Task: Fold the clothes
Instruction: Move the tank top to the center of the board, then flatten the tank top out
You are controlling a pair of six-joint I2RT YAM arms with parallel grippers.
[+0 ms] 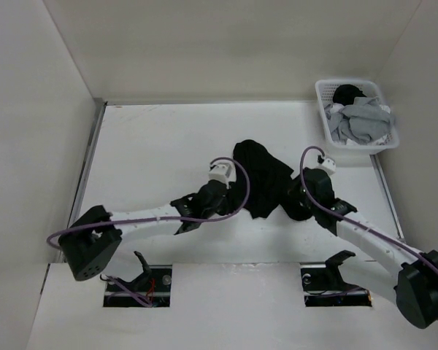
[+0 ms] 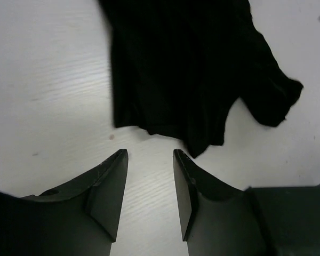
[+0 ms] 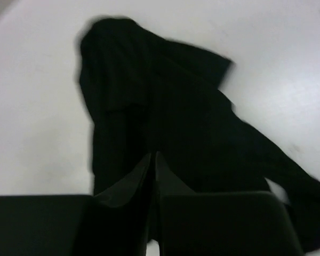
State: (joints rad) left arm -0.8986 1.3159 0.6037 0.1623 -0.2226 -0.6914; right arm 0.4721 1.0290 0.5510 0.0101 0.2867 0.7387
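Clothes [image 1: 263,179]: black, matte, found crumpled mid-surface [image 1: 153,146]. Left tool [image 2: 149,153] held apart, just short of the hem. Right tool [image 3: 153,154] pressed nearly together over the cloth; a pinch cannot be told.

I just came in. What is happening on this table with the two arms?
Two robot arms work on a black garment, which lies crumpled, not yet folded, on the table. The left end effector is open over bare table just short of the garment's edge. The right end effector is over the fabric, fingers almost together; whether it pinches cloth I cannot tell. A white basket of grey clothes sits at the far right corner.
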